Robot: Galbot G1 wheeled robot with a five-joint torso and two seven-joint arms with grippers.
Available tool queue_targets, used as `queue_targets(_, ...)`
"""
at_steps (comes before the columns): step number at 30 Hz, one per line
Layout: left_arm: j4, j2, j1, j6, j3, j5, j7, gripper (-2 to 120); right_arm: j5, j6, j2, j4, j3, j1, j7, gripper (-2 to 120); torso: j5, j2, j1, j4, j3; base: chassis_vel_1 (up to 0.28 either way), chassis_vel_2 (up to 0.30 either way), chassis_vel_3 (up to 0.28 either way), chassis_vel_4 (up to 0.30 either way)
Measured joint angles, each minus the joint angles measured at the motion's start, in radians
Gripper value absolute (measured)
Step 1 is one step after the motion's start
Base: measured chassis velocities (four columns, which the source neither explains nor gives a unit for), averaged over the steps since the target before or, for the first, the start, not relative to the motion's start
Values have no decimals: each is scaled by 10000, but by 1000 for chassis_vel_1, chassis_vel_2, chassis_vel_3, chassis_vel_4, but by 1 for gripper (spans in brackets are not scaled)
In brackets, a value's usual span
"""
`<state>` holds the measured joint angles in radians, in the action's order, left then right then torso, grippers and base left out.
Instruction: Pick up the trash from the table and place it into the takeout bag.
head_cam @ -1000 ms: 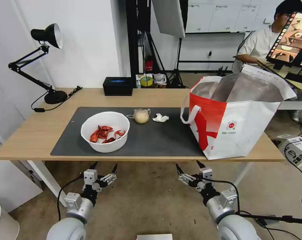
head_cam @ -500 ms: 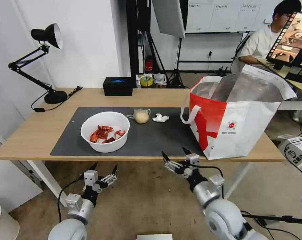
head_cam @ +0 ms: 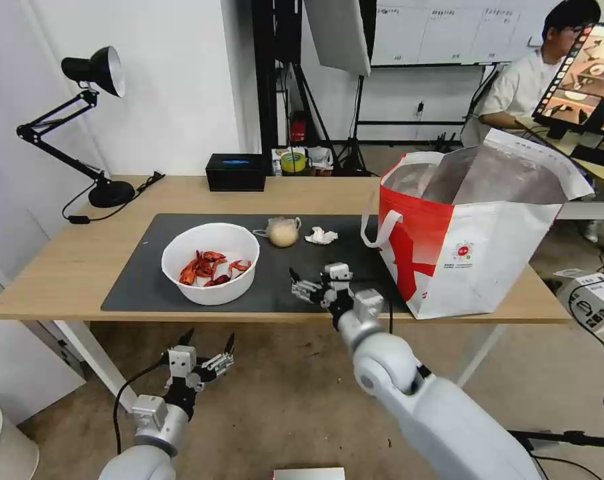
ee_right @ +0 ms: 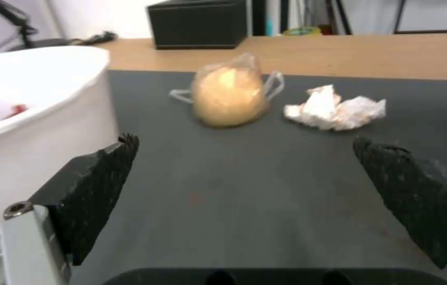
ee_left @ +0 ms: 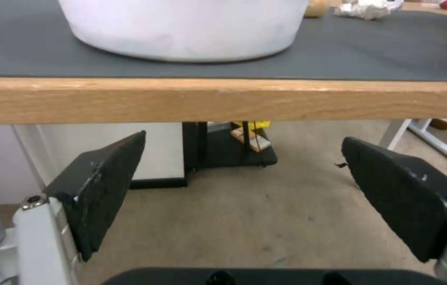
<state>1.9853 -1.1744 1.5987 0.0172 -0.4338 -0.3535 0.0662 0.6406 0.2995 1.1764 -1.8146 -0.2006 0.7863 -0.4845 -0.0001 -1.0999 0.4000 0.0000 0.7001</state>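
Small knotted clear bag with beige lump (ee_right: 229, 95), crumpled white tissue (ee_right: 335, 107) and white round bowl of red shells (head_cam: 211, 263) all lie on the dark grey mat (head_cam: 315, 280), left of the red-and-white takeout bag (head_cam: 472, 233). Nothing visibly bagged. Right gripper (head_cam: 310, 287), jaws apart, hovers over the mat; left gripper (head_cam: 205, 347), jaws apart, waits below the worktop (head_cam: 62, 267).

Bright even indoor light; soft shadows; wrist views blurred; head view edges bowed.
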Motion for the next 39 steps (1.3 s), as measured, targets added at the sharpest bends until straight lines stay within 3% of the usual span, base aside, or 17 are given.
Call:
queue_targets(17, -123, -37, -174, 16, 173, -34, 19, 100, 542, 952, 1458, 2794, -405, -2642, -2475, 100, 1, 0, 1, 0, 1, 0, 0, 0, 0)
queue_targets(39, -30, -93, -42, 124, 144, -24, -15, 100, 506, 1505, 2480, 4947, -195, -3460, -3179, 100, 1, -1, 0, -1, -1, 0, 0, 0, 0)
